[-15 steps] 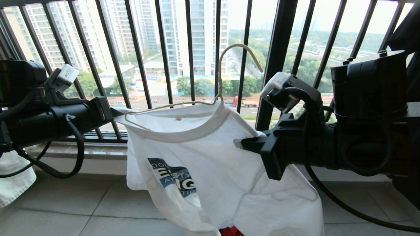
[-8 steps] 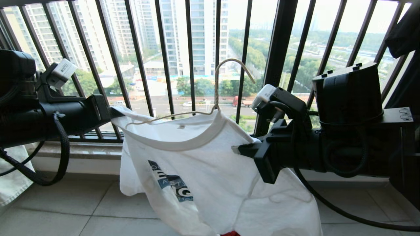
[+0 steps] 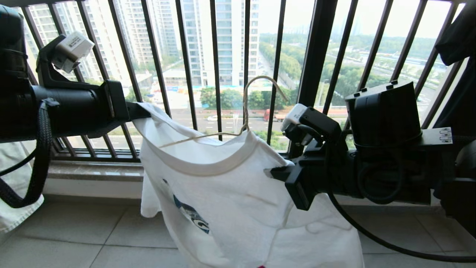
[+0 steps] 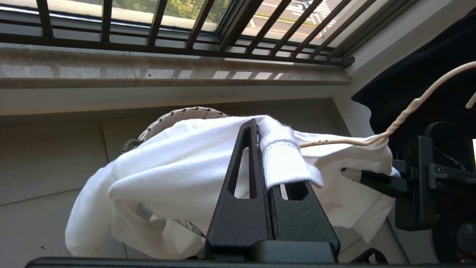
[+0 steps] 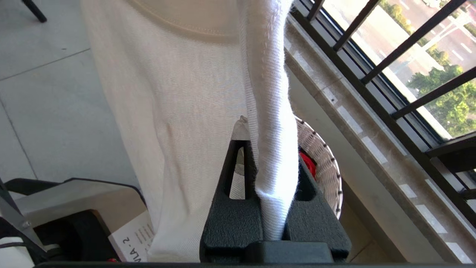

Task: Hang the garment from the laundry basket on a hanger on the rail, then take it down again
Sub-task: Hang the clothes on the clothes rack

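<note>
The garment (image 3: 230,193), a white T-shirt with a dark blue print, hangs stretched between both grippers in front of the window. My left gripper (image 3: 143,111) is shut on its ribbed collar (image 4: 282,160) at the left shoulder. My right gripper (image 3: 269,172) is shut on a fold of the collar (image 5: 271,111) on the other side. The thin cream hanger (image 3: 244,108) sits in the neck opening with its hook free in the air. Its twisted neck (image 4: 405,113) also shows from the left wrist. The laundry basket (image 5: 323,160) stands on the floor below. The rail is out of view.
A black barred window railing (image 3: 316,56) and a stone sill (image 3: 93,171) stand close behind the shirt. A red garment (image 5: 308,163) lies in the basket. White cloth (image 3: 15,208) hangs at far left, dark cloth (image 3: 457,33) at top right. Tiled floor below.
My left gripper has risen and pulled its side of the collar up. The hanger's hook has sunk lower. The right gripper has dropped slightly and keeps its grip.
</note>
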{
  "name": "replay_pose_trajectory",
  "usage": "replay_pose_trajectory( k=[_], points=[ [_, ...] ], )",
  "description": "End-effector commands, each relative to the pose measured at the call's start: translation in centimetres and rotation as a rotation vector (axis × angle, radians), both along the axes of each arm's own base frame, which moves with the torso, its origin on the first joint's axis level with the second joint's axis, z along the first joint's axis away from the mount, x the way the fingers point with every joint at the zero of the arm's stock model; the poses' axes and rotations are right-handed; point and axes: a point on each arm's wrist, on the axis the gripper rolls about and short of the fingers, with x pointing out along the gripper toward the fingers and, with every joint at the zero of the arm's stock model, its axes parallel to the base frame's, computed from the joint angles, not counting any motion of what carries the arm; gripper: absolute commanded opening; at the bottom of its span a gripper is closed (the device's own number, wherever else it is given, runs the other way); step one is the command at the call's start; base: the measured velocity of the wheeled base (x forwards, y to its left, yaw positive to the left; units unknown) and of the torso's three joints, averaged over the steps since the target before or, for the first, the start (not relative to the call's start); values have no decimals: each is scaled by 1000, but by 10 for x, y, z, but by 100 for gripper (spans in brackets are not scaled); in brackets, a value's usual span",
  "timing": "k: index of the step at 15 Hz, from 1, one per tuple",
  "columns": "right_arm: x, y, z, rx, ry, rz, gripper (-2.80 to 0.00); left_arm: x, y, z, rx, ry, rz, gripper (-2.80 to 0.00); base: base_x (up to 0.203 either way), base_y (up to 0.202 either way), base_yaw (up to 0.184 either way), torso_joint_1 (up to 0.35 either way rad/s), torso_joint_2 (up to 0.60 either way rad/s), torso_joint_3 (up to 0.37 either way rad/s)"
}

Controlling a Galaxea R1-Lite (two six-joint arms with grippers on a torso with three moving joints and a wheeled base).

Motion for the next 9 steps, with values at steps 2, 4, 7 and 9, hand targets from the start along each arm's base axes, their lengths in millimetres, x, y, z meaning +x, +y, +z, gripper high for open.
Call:
replay_pose_trajectory(
  k=[2,4,7,9],
  points=[
    [9,-11,8,31,-49,-51,-280,3,-10,15,11,32,-23,-280,0,0,0,0,0,0],
    [11,-21,12,37,-65,-82,-280,10,-12,14,51,36,70,-280,0,0,0,0,0,0],
    [10,-26,14,26,-83,-85,-280,26,-9,12,123,13,161,-280,0,0,0,0,0,0],
    [11,-27,14,22,-83,-87,-280,31,-8,22,125,-24,198,-280,0,0,0,0,0,0]
  ],
)
